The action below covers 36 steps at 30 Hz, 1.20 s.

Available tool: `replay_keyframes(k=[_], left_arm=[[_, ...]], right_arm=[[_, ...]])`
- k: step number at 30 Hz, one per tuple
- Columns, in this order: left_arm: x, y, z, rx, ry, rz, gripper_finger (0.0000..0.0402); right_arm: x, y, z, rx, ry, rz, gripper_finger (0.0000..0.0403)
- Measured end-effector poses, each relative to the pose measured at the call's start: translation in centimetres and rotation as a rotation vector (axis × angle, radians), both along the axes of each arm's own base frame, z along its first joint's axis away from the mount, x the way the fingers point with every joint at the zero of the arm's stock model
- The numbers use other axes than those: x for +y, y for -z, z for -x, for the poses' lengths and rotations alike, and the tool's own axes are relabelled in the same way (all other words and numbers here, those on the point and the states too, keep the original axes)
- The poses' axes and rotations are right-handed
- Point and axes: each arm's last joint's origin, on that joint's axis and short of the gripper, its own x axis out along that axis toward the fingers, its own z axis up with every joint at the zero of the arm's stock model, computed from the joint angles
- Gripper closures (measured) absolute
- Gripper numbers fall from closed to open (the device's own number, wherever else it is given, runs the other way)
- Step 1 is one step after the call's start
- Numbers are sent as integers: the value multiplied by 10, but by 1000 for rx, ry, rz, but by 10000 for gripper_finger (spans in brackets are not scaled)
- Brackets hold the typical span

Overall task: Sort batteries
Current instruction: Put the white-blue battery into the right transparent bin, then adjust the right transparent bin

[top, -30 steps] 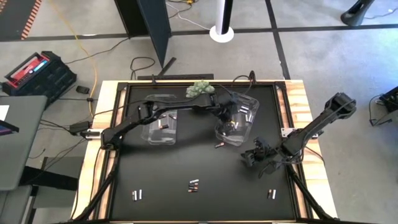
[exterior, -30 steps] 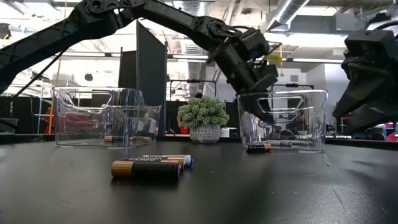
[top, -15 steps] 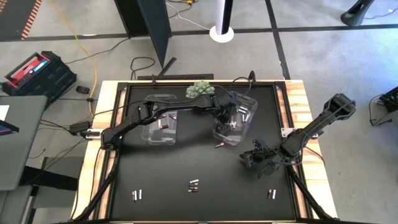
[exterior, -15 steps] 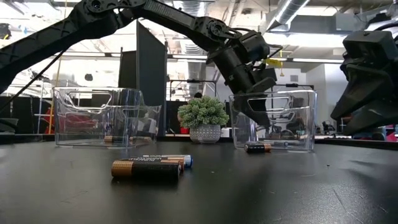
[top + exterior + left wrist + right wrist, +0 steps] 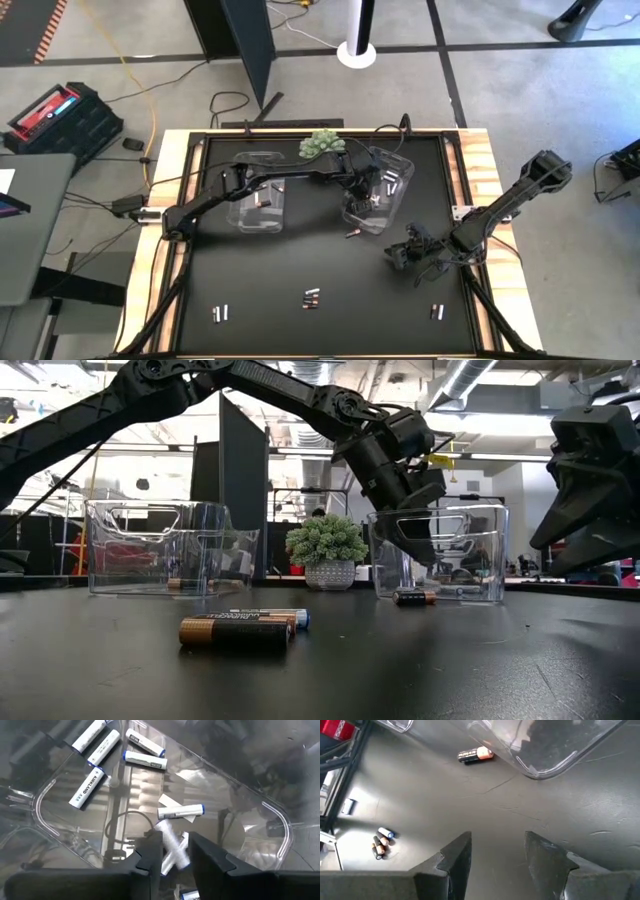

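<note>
Right clear bin (image 5: 379, 190) shifted leftward with left gripper (image 5: 174, 851) inside; fingers parted, white battery (image 5: 172, 849) loose between them. Right gripper (image 5: 496, 854) over mat, fingers wide, empty. Dark copper-tipped battery (image 5: 475, 755) beside bin.

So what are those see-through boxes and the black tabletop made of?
The right box and the left box look like clear, glossy hard plastic: the room shows through their walls and the rounded rims catch highlights. The tabletop seems a matte black sheet or mat, with fine scuffs; the exact material is unclear. Its border looks like pale wood.
</note>
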Motion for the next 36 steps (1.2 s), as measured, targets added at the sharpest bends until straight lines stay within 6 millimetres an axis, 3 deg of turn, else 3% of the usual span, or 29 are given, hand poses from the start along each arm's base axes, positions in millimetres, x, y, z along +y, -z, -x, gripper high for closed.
replay_keyframes(k=[4,8,19,25,30,33,36], left_arm=[[0,-2,0,-2,20,-15,307],[1,-16,-2,-23,21,-22,306],[-2,-97,22,-134,56,-83,306],[-4,-142,47,-128,106,-297,306],[-3,-189,81,-67,-67,-549,306],[-3,-215,105,-62,-166,-602,306],[-1,-235,132,-77,-120,-526,306]], right_arm=[[1,-1,-1,-23,32,-47,202],[1,-1,-1,-39,77,-101,202],[1,0,0,0,32,-95,202],[1,2,1,62,-6,-133,202],[-5,6,2,146,-12,-165,213],[-11,8,2,188,16,-154,247],[-18,5,2,280,43,-118,302]])
